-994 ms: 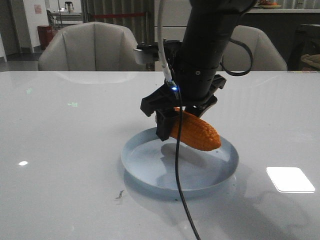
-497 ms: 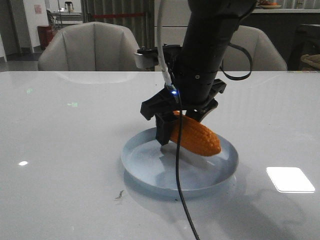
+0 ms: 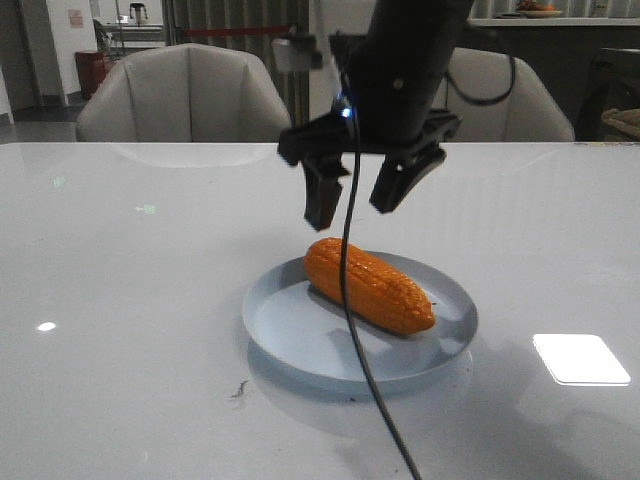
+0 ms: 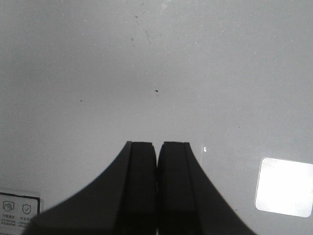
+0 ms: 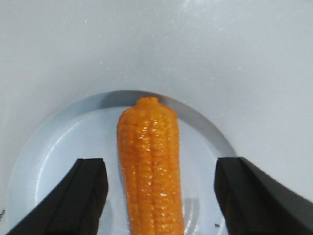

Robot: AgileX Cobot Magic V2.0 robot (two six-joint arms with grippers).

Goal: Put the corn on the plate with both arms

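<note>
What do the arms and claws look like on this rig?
Right arm: thick, black, with a small blue light, a black cable hanging down, and a black claw with two angular fingers. The left claw shows only two flat black fingers.

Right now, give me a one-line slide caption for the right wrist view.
Open right gripper poised above the corn lying on the plate.
</note>
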